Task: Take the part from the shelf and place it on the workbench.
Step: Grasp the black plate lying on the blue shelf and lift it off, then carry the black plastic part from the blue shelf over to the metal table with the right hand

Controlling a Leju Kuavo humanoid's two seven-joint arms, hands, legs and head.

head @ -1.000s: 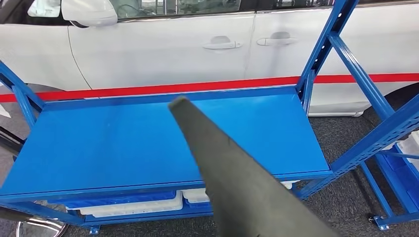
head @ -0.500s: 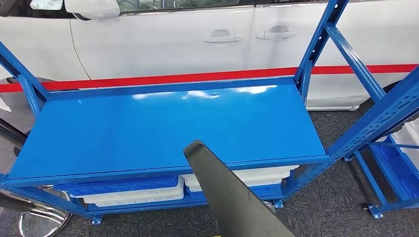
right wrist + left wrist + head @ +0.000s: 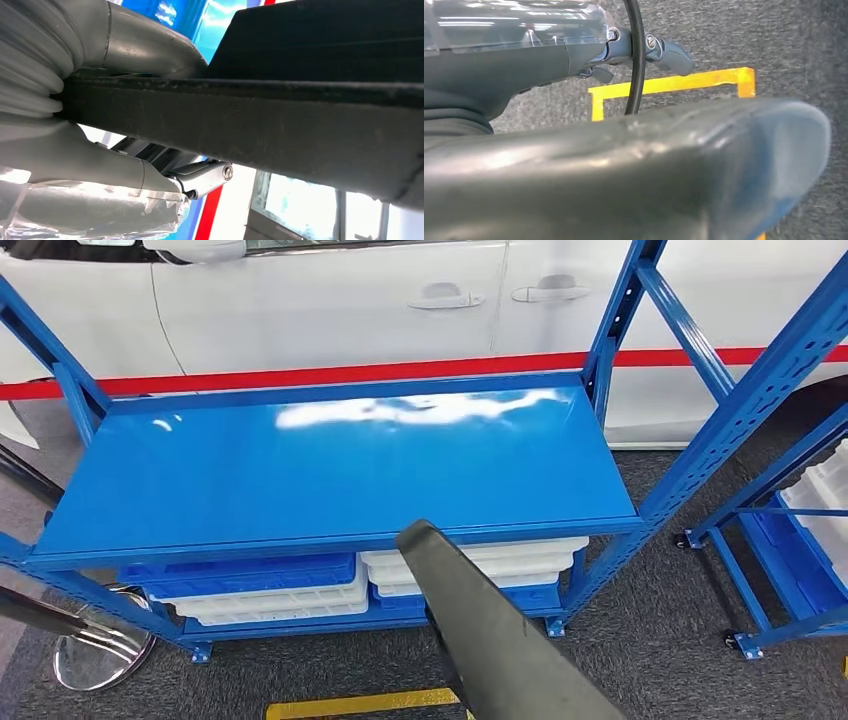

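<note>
The long dark part (image 3: 490, 625) angles up-left, tip toward the blue shelf (image 3: 340, 475). The right robot hand (image 3: 125, 165) grips it; the left robot hand's (image 3: 624, 50) grasp is unclear. The whole view has shifted back, and the tip sits lower.

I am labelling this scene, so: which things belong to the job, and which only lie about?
Job: dark part, held by right hand; blue shelf.
Lying about: white car, trays, yellow floor marking, chrome stand base.

Dark grey carpet (image 3: 660, 640) with yellow floor marking (image 3: 360, 703), white car (image 3: 330, 310) behind, red-striped.
</note>
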